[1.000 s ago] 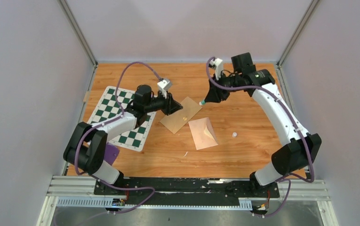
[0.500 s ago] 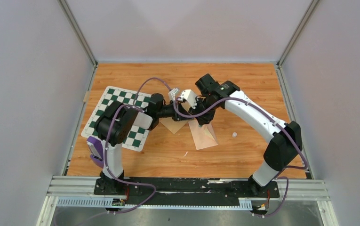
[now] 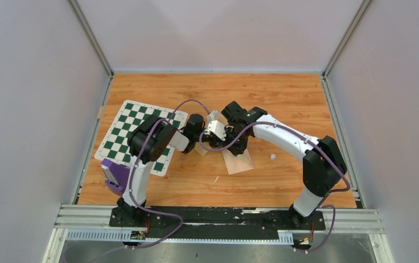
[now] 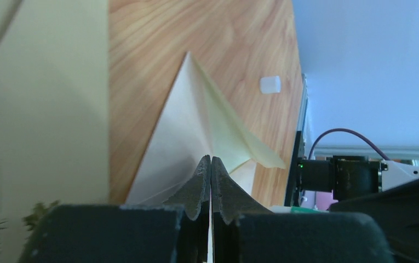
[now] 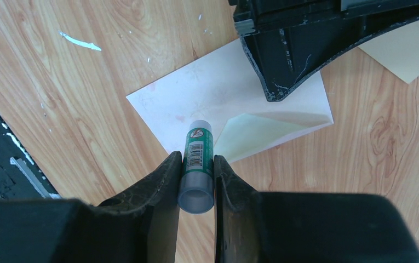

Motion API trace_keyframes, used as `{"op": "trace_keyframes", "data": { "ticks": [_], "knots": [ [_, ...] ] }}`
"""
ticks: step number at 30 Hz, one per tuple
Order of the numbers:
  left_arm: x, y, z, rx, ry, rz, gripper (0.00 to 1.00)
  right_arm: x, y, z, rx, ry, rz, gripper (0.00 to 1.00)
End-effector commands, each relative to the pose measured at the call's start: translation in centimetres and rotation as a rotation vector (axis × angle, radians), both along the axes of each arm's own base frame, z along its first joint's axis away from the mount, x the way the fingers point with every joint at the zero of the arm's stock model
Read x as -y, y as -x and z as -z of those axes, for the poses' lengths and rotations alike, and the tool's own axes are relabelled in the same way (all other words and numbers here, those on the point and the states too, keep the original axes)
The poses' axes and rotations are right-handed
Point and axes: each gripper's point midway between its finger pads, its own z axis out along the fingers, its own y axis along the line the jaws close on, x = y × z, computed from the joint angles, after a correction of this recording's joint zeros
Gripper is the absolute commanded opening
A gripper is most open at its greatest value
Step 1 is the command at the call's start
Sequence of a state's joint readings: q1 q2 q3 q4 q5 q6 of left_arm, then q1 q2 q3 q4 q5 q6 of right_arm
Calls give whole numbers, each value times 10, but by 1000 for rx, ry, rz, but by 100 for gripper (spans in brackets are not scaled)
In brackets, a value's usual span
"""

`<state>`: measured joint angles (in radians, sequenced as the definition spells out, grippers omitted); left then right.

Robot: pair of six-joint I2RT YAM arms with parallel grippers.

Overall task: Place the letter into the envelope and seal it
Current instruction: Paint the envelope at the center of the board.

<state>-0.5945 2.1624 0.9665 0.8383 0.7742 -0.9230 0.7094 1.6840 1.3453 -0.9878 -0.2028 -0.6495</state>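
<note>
Though unseen from above, a glue stick (image 5: 198, 143) fills the right pincer (image 5: 197, 159).

Wooden table (image 3: 283, 98), checkered mat (image 3: 120, 131) at left, tan envelope (image 5: 409, 55), creased letter (image 3: 240, 163), small white cap (image 3: 273, 156)

The envelope (image 4: 42, 109) blurs and runs off the left wrist view's edge. The white speck (image 3: 273, 156) is too small to identify.

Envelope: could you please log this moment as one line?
left jaws: shut on envelope | right jaws: gripping glue stick over envelope | flap: open
</note>
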Motion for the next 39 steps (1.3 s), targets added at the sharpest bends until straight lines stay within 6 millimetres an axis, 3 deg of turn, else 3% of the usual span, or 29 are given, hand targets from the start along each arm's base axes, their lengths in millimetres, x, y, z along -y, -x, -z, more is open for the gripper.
{"op": "trace_keyframes", "data": {
  "ticks": [1, 12, 31, 39],
  "knots": [
    [3, -10, 3, -39, -7, -32, 0, -14, -14, 8, 68, -24, -24, 0],
    [-1, -9, 22, -86, -58, -48, 0, -10, -29, 30, 110, 44, -2, 0],
    [-2, -9, 25, -87, -66, -50, 0, -1, -36, 43, 39, 37, 110, 0],
    [-1, -8, 25, -86, -67, -48, 0, 4, -11, 43, -81, 41, 143, 0]
  ]
}}
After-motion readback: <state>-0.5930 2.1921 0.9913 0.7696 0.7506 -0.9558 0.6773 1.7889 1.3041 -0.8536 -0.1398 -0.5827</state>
